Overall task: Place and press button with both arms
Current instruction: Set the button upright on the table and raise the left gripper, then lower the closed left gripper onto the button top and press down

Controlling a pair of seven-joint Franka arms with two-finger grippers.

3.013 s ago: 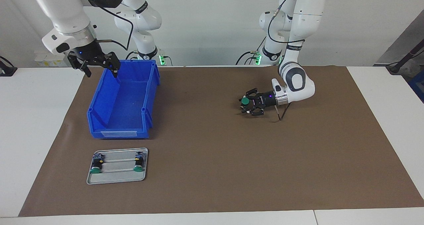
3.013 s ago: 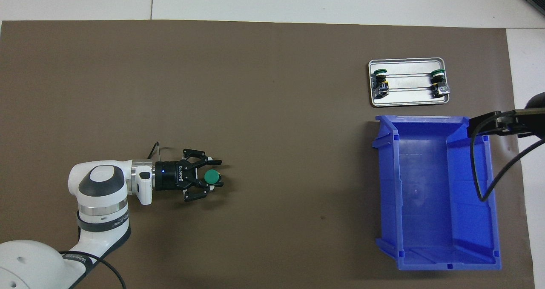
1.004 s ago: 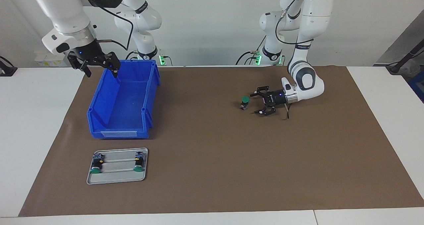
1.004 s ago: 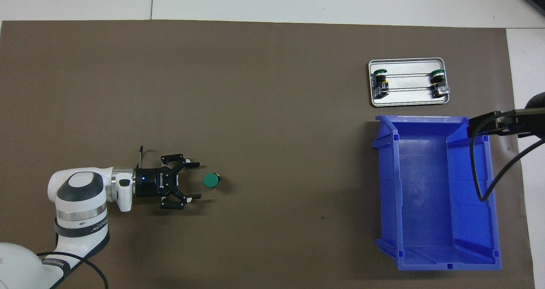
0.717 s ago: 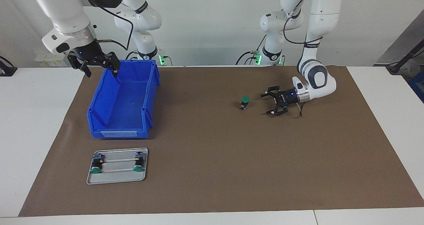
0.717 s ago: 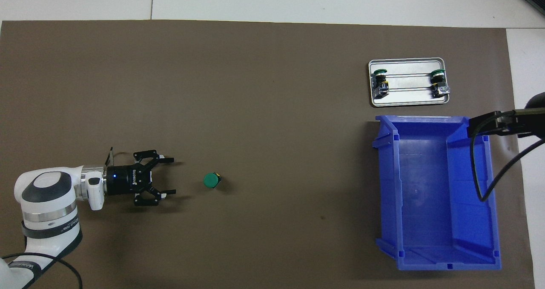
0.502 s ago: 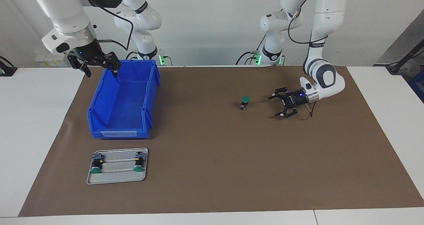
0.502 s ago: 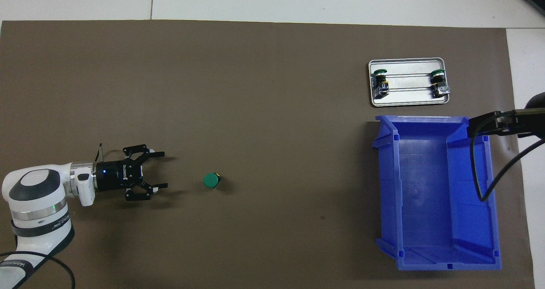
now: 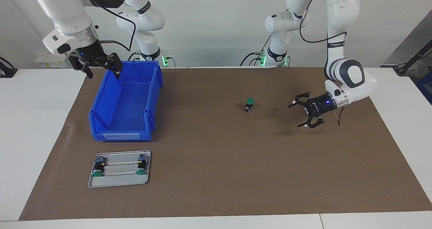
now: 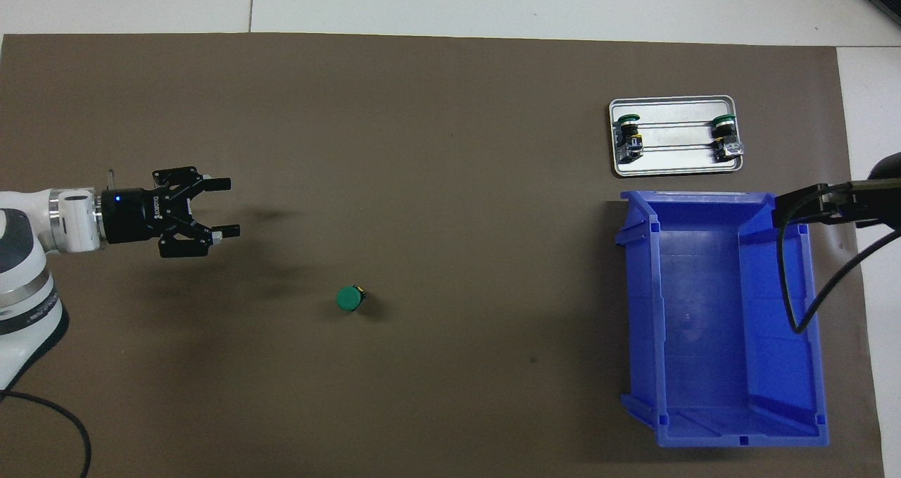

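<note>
The button (image 9: 249, 105) stands upright on the brown mat, green cap up, with nothing touching it; it also shows in the overhead view (image 10: 348, 299). My left gripper (image 9: 295, 116) is open and empty, raised over the mat toward the left arm's end of the table, well apart from the button; it also shows in the overhead view (image 10: 231, 206). My right gripper (image 9: 103, 74) is open and empty, and waits above the rim of the blue bin (image 9: 152, 87) at its end farthest from the robots; only part of this gripper (image 10: 809, 207) shows in the overhead view.
The blue bin (image 10: 637, 309) is empty. A metal tray (image 9: 118, 181) lies farther from the robots than the bin, with two green-capped buttons (image 9: 98, 170) (image 9: 141, 167) on its rails; the tray also shows in the overhead view (image 10: 672, 166). A brown mat covers the table.
My left gripper opened and let go of the button, leaving it standing on the mat. It then drew back toward the left arm's end and rose. The right arm has not moved.
</note>
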